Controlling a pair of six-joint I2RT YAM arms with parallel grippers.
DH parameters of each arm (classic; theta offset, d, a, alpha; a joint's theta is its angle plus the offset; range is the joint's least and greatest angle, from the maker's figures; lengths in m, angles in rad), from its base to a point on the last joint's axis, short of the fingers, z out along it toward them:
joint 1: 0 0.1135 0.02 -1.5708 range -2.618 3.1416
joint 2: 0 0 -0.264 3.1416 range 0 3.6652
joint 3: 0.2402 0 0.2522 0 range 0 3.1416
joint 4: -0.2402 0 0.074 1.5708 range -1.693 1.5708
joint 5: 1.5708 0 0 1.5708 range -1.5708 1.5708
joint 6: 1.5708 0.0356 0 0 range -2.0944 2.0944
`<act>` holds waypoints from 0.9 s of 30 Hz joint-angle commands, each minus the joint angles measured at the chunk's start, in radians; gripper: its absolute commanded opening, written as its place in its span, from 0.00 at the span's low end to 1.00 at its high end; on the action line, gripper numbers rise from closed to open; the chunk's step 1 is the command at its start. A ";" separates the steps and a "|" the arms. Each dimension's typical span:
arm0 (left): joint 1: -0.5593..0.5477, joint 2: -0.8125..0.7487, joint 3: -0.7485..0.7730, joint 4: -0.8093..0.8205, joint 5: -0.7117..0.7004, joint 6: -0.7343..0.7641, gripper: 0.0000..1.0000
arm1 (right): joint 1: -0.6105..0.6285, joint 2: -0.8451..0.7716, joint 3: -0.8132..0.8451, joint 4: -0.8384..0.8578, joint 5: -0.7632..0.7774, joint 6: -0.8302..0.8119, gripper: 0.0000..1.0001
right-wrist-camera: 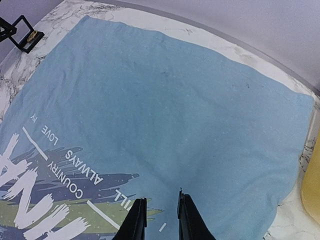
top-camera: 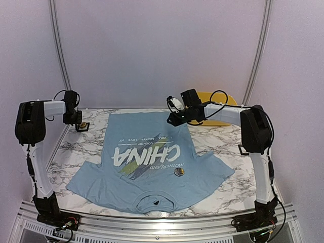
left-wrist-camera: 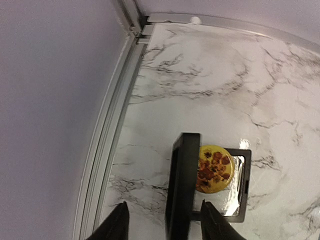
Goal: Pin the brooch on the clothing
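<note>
The clothing [top-camera: 152, 162] is a light blue T-shirt with white "CHINA" lettering, lying flat on the marble table; it also shows in the right wrist view [right-wrist-camera: 165, 110]. A small round gold brooch [top-camera: 178, 172] lies on the shirt just in front of the print's right end. A yellow round brooch with red-brown flowers [left-wrist-camera: 214, 169] sits in an open black box [left-wrist-camera: 235, 212] with its lid [left-wrist-camera: 182, 185] upright. My left gripper [left-wrist-camera: 164, 225] is open and empty, straddling the lid just above the box, which also shows in the top view [top-camera: 82, 126]. My right gripper [right-wrist-camera: 160, 220] hovers over the shirt near its hem, jaws slightly apart and empty.
A yellow dish [top-camera: 217, 104] stands at the back right, its edge in the right wrist view [right-wrist-camera: 312, 190]. The metal frame rail [left-wrist-camera: 107, 140] runs just left of the box. The box also shows at the right wrist view's top left [right-wrist-camera: 22, 34].
</note>
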 commanded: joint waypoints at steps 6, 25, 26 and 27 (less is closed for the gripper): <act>0.002 -0.005 -0.002 -0.030 0.058 0.010 0.03 | 0.000 0.005 0.054 0.006 -0.015 -0.033 0.19; -0.198 -0.341 -0.180 -0.051 0.250 0.078 0.00 | 0.000 -0.112 0.018 0.066 -0.319 0.224 0.23; -0.224 -0.353 -0.181 -0.057 0.253 0.088 0.00 | 0.001 -0.120 0.015 0.068 -0.335 0.241 0.24; -0.261 -0.364 -0.182 -0.067 0.257 0.100 0.00 | 0.001 -0.128 0.011 0.068 -0.352 0.258 0.25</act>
